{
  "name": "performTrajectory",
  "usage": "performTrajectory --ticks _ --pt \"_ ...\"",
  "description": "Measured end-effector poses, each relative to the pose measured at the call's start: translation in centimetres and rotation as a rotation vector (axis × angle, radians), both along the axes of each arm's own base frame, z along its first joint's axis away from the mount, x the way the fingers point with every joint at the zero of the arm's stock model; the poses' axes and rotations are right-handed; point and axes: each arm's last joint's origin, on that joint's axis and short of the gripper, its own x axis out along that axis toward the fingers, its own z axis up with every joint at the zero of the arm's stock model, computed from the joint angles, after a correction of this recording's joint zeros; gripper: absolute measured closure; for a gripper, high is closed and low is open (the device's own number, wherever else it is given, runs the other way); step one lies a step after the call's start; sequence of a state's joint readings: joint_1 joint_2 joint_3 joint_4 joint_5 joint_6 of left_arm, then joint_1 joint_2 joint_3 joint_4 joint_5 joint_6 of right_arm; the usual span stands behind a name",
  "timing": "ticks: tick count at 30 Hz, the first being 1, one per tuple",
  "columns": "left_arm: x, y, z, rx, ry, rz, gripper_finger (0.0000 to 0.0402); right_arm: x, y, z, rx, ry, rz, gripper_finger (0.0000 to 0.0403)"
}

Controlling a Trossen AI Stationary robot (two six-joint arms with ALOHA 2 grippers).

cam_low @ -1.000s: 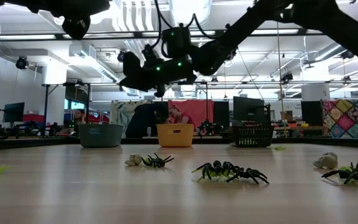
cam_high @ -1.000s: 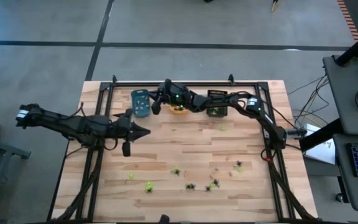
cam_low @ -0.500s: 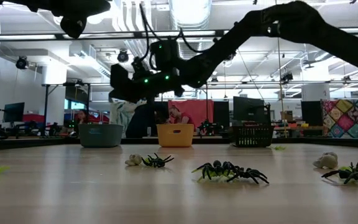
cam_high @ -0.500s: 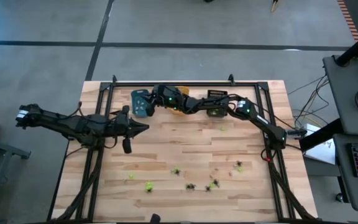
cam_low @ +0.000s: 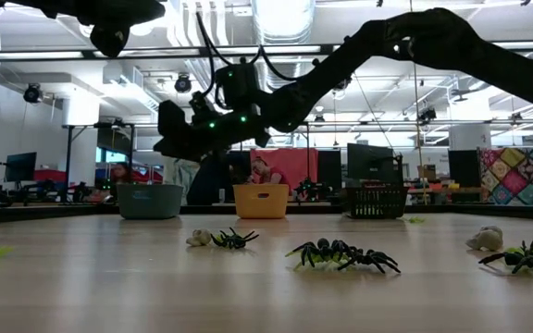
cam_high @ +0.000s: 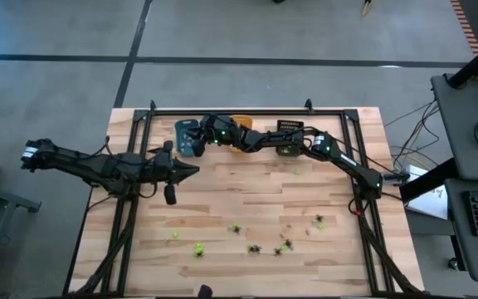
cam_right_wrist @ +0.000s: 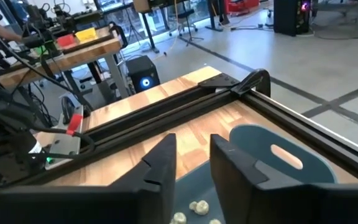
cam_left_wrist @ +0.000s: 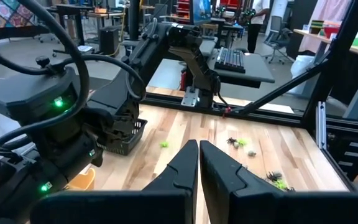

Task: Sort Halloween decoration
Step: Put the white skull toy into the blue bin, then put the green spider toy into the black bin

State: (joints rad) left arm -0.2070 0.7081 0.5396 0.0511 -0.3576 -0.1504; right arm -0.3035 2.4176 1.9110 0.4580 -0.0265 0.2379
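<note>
pale wood tabletop (cam_high: 247,199), three small trays along the far edge under the black frame rail (cam_high: 247,114): blue tray (cam_high: 188,138), orange tray (cam_high: 240,146), black tray (cam_high: 289,137).

i've got the right gripper (cam_right_wrist: 190,163) reached across to the blue tray, hovering over it. in the right wrist view its fingers (cam_right_wrist: 160,163) stand apart w/ a clear gap, nothing between them. a few pale whitish figures (cam_right_wrist: 197,206) lie in the blue tray just below the tips.

left gripper (cam_left_wrist: 199,163) sits off to the left side of the table, well apart from the trays, fingers pressed together, holding nothing.

rest of the halloween decoration is scattered over the near half of the table: yellow-green figure (cam_high: 198,248) towards the left, black spiders (cam_high: 256,249) near the middle, more by the right (cam_high: 318,221). one yellow-green bit (cam_high: 296,172) lies alone near the black tray. low view shows a black spider (cam_low: 233,239) touching a whitish piece (cam_low: 199,238), and a black spider over a green one (cam_low: 340,253).
</note>
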Motion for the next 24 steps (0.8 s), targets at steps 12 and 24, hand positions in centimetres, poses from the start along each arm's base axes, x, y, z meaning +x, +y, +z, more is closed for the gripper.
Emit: performTrajectory --ticks 12,24 --pt "0.0 -0.1 -0.5 -0.071 0.039 0.004 0.0402 -1.5 1.2 3.8 0.042 0.191 0.152 0.0267" --pt "-0.2 -1.2 -0.8 -0.186 0.06 -0.047 0.0402 -10.9 7.5 11.9 0.108 0.859 0.342 0.0294"
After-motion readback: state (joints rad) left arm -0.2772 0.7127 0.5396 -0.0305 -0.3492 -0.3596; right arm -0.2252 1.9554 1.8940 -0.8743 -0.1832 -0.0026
